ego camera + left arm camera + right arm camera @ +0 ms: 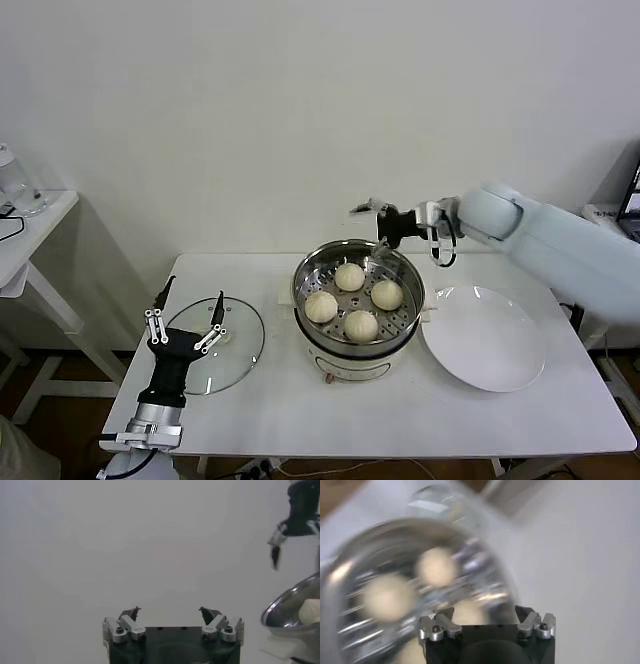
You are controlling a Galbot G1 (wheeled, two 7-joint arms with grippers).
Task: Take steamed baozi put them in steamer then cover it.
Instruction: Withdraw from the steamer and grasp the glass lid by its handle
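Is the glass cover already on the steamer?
No, the cover lies on the table left of the open steamer, under the left tool.

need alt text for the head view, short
Four steamed baozi sit in the open steamer at the middle of a white table. The cover lies flat to its left under the open left gripper; the open right gripper hovers at the steamer's far rim, an empty white plate beside it.
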